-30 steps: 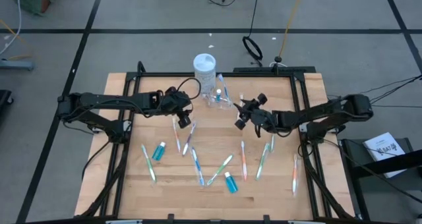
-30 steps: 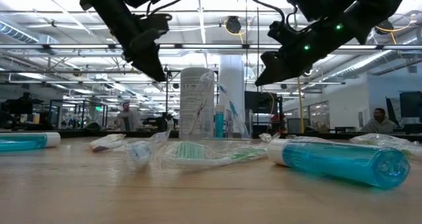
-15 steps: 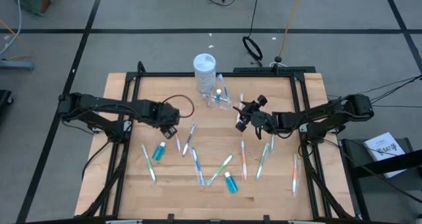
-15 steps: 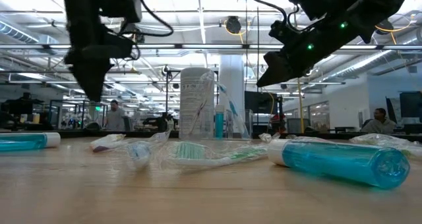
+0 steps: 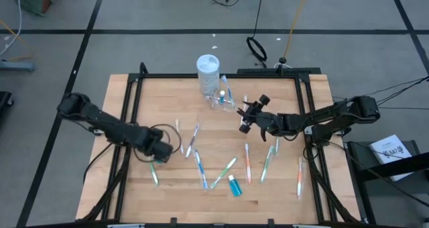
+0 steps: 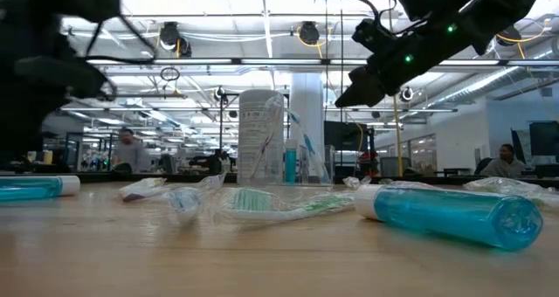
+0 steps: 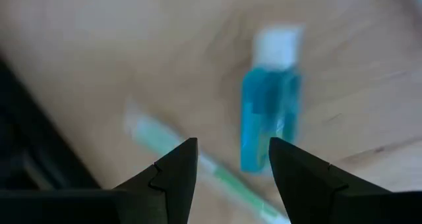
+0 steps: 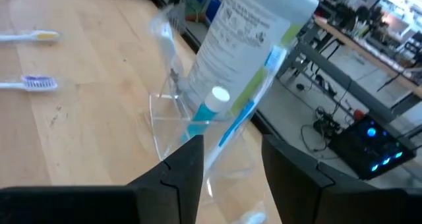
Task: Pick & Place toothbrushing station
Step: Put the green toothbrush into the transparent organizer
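The small clear cup (image 5: pixel 221 102) stands on its base at the table's far middle and holds a teal white-capped tube (image 8: pixel 206 112) and a blue toothbrush (image 8: pixel 247 113). Several pastel toothbrushes (image 5: pixel 224 172) and a teal tube (image 5: pixel 234 186) lie flat on the table. My left gripper (image 5: pixel 159 152) is open over another teal tube (image 7: pixel 270 115) and a green toothbrush (image 7: pixel 198 159) at the near left. My right gripper (image 5: pixel 247 121) is open and empty in the air right of the cup, which shows ahead of its fingers in the right wrist view (image 8: pixel 191 128).
A taller white canister with a white lid (image 5: pixel 208 68) stands just behind the cup. Black frame rails (image 5: pixel 131 107) run along the table's left, right and far sides. Toothbrushes lie scattered over the near half. People show in the room behind (image 6: pixel 502 157).
My left gripper has swung from just left of the cup toward the table's left and near edges and now hangs over the left teal tube. My right gripper has stayed about where it was. Nothing on the table has moved.
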You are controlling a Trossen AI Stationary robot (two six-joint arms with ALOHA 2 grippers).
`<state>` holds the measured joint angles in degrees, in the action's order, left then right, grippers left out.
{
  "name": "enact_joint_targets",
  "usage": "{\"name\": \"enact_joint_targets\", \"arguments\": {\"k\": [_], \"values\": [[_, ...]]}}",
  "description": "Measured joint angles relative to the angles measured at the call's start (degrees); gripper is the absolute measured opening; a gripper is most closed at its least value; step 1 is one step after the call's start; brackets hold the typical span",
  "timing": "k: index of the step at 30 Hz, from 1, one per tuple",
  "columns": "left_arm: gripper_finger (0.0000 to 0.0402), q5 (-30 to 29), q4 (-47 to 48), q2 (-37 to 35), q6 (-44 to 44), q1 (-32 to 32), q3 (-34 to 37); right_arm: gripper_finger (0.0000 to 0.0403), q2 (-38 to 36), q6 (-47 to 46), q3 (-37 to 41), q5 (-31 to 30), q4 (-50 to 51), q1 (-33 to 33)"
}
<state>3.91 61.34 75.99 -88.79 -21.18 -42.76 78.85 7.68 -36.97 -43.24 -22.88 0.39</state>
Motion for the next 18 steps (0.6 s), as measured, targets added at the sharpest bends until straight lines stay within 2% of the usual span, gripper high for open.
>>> {"name": "enact_joint_targets", "arguments": {"k": [5, 9, 18], "values": [[0.0195, 3.1, -2.0, 0.0, -17.7, -6.3, 2.8, 0.0145, 0.0, 2.8, 0.0, 0.0, -2.1, 0.0], [0.0195, 3.6, -4.9, 0.0, -26.1, -9.5, 5.3, 0.0146, 0.0, 4.5, 0.0, 0.0, -2.6, 0.0], [0.0195, -0.1, -13.0, -0.3, -27.4, -10.5, 11.6, 0.0146, 0.0, 6.4, 0.0, 0.0, -2.7, -0.3]]}}
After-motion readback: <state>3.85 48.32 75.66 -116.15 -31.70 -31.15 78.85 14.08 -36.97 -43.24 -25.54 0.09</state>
